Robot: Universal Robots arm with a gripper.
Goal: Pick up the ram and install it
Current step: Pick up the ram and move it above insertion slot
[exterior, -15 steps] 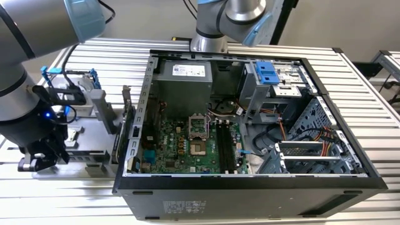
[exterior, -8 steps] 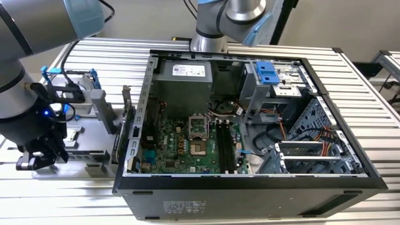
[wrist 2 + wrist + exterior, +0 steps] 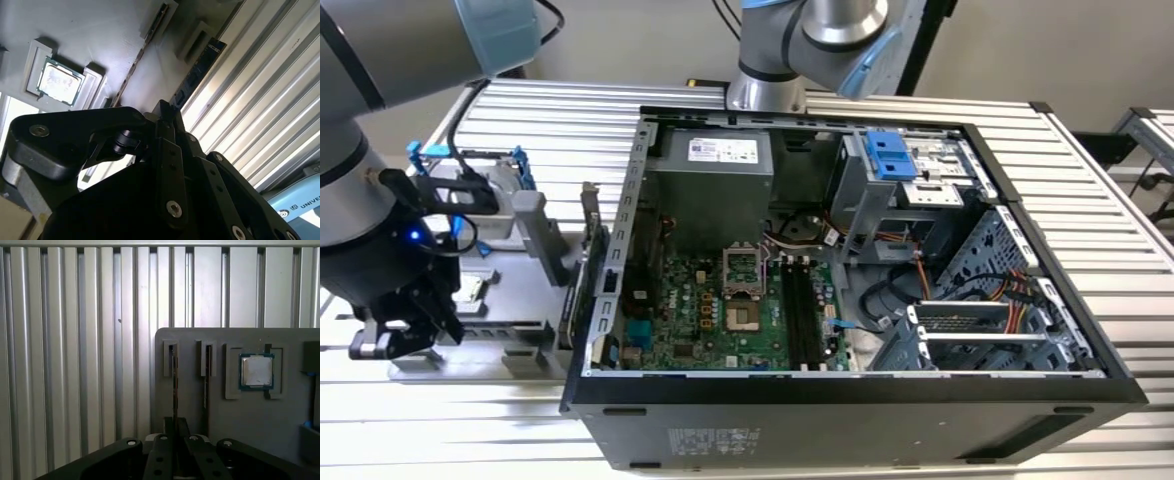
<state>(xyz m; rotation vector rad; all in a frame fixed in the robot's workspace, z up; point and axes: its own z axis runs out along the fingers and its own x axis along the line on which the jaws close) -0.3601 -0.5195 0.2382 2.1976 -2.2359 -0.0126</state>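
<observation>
First wrist view shows the claw [image 3: 175, 423] squeezed almost together on the ram [image 3: 175, 382] in the grey tray [image 3: 245, 427].

Exterior view sits high; wrist views share tray [image 3: 250, 432] [image 3: 95, 25].

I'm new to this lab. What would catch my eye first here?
The open computer case at the middle of the exterior view, its green motherboard bare. In the first wrist view, the gripper is shut on a ram stick standing on edge in a grey tray, a silver CPU chip further along.
</observation>
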